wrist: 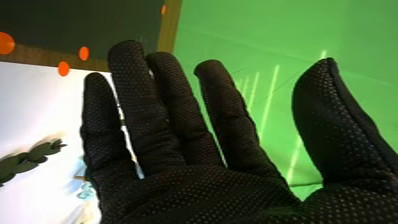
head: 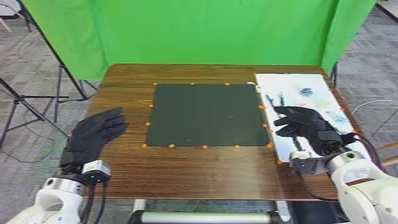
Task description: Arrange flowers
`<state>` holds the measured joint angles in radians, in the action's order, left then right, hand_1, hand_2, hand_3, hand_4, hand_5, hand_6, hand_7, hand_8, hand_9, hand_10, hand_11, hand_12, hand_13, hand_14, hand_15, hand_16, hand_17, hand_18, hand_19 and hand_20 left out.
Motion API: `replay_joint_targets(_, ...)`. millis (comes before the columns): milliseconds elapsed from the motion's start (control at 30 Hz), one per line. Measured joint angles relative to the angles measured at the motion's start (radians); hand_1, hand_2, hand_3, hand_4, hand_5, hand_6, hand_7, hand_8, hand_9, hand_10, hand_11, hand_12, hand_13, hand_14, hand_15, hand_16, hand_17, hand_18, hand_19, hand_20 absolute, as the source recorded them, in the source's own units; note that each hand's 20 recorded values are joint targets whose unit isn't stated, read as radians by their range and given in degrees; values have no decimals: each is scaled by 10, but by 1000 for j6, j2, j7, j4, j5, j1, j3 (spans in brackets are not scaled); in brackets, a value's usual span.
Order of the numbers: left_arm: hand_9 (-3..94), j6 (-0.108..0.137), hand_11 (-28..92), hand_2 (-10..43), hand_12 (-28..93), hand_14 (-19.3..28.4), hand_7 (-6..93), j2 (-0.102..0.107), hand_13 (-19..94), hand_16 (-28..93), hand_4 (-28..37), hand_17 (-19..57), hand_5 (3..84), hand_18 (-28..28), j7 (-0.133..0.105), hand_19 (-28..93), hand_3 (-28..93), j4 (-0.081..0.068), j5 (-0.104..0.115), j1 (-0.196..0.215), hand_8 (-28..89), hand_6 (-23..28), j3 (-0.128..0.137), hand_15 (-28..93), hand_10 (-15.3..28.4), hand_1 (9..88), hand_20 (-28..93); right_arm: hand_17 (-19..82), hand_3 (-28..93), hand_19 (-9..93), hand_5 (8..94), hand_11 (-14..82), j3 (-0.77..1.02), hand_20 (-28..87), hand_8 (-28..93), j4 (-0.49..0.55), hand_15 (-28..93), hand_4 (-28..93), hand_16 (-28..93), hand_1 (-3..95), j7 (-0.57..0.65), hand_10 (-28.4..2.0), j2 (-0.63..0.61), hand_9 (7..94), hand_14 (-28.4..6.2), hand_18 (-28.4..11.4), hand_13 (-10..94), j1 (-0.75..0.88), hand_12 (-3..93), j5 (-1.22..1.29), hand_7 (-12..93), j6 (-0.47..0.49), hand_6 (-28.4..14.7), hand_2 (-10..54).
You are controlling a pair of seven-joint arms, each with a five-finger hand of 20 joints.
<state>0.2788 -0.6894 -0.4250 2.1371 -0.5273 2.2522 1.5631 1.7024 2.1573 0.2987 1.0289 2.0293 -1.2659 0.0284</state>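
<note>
My right hand (head: 305, 121) is over the white sheet on the table's right side. In the right wrist view that hand (wrist: 204, 192) is open, with straight fingers, the thumb apart and nothing held. A dark green leafy stem (wrist: 25, 161) lies on the white sheet beside it, and a pale blue item (wrist: 86, 192) is partly hidden behind the glove. Farther back on the sheet is a small blue-grey flower-like item (head: 306, 92); thin dark pieces lie near the sheet's inner edge. My left hand (head: 96, 134) is open above the table's left side.
A dark square mat (head: 206, 115) ringed by orange dots lies mid-table, left of the white sheet (head: 282, 80). The brown table (head: 191, 175) has a green backdrop (head: 213, 32) behind it. Stand legs are at the left.
</note>
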Motion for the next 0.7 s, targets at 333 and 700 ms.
replay_joint_targets(333, 395, -2, 333, 37, 106, 284, 182, -4, 258, -133, -175, -82, 454, 236, 12, 619, 810, 1, -2, 0, -100, 123, 1, 624, 219, 270, 91, 128, 813, 621, 448, 227, 2, 162, -118, 2, 533, -283, 111, 160, 0, -191, -1, 490, -174, -214, 431, 0, 161, 0, 159, 0, -57, 100)
replay_joint_targets(700, 396, -9, 333, 37, 105, 283, 183, -9, 252, -135, -174, -86, 455, 229, 13, 594, 811, 7, -6, 15, -101, 124, 13, 611, 220, 269, 86, 135, 815, 597, 447, 186, 2, 135, -119, 4, 439, -283, 99, 159, -3, -188, -1, 480, -186, -211, 413, -1, 150, 1, 158, 0, -57, 100)
